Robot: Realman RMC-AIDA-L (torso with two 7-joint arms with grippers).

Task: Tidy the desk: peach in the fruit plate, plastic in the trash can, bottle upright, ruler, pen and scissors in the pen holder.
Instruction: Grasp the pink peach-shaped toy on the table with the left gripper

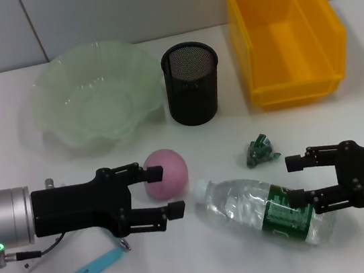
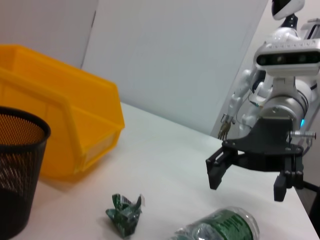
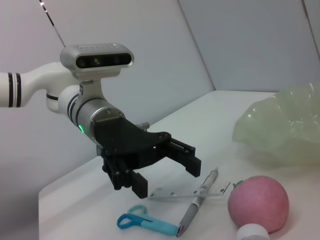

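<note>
The left claw (image 1: 164,191) is held wide open beside the peach (image 1: 166,173) on the counter (image 1: 359,240). The round peach could be bumped and rolled into the bottle (image 1: 263,210), beside the open right claw (image 1: 295,179).

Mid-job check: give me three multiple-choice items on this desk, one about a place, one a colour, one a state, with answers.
1. Where is the peach?
A. in the fruit plate
B. on the desk beside the left gripper
C. in the trash can

2. What colour is the trash can?
A. yellow
B. black
C. blue

3. How is the bottle?
A. upright
B. lying on its side
C. in the pen holder

Answers: 1 B, it rests on the white desk by the open left gripper. 2 A, walls bright yellow. 3 B, cap points sideways.
</note>
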